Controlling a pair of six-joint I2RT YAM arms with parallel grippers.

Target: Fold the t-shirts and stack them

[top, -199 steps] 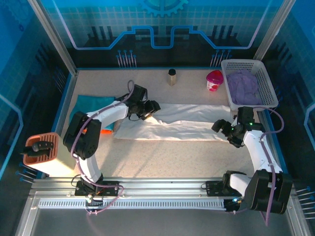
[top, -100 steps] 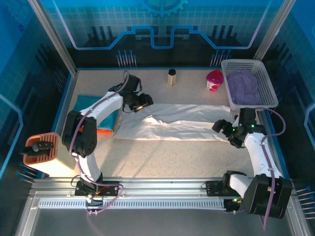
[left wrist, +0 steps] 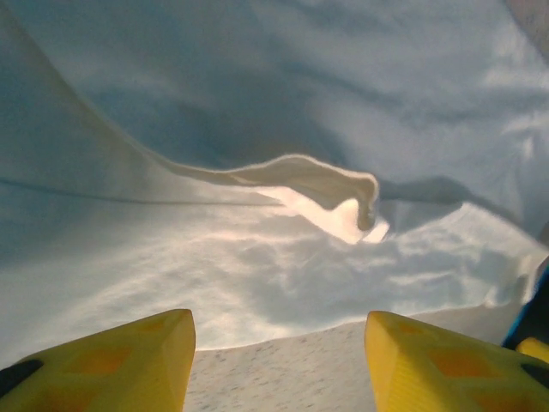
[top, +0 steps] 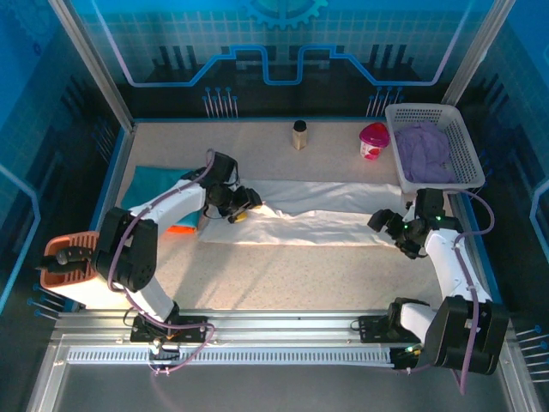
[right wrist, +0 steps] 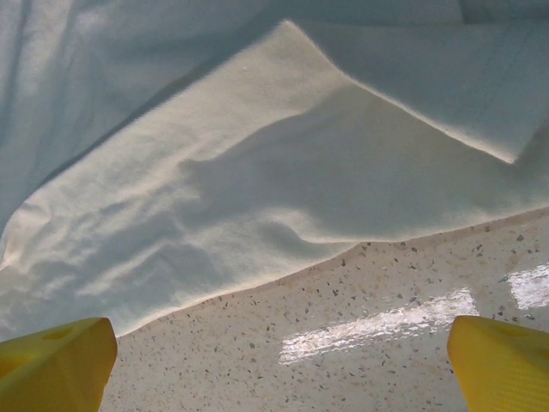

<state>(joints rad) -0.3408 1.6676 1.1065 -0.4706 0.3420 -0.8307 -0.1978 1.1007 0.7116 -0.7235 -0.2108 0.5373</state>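
Note:
The white t-shirt (top: 317, 215) lies spread in a long band across the middle of the table. My left gripper (top: 242, 213) hovers open over its left end. In the left wrist view the left gripper (left wrist: 279, 378) has bare table between its yellow fingertips (left wrist: 137, 360), just short of the white t-shirt's hem (left wrist: 257, 283), with a raised fold beyond. My right gripper (top: 383, 224) stands wide open at the shirt's right end. In the right wrist view the right gripper (right wrist: 279, 369) is over table beside the white t-shirt (right wrist: 214, 172). A folded teal t-shirt (top: 159, 184) rests on an orange t-shirt (top: 178, 229) at the left.
A white mesh basket (top: 467, 150) holding purple cloth stands at the back right, close behind my right arm. A pink cup (top: 373, 140) and a small bottle (top: 299, 134) stand at the back. An orange ribbed holder (top: 73, 260) sits off the table's near left.
My left gripper has swung back and left, then come down toward the near side over the shirt's left end. The lifted cloth there is still raised. The right arm has barely moved.

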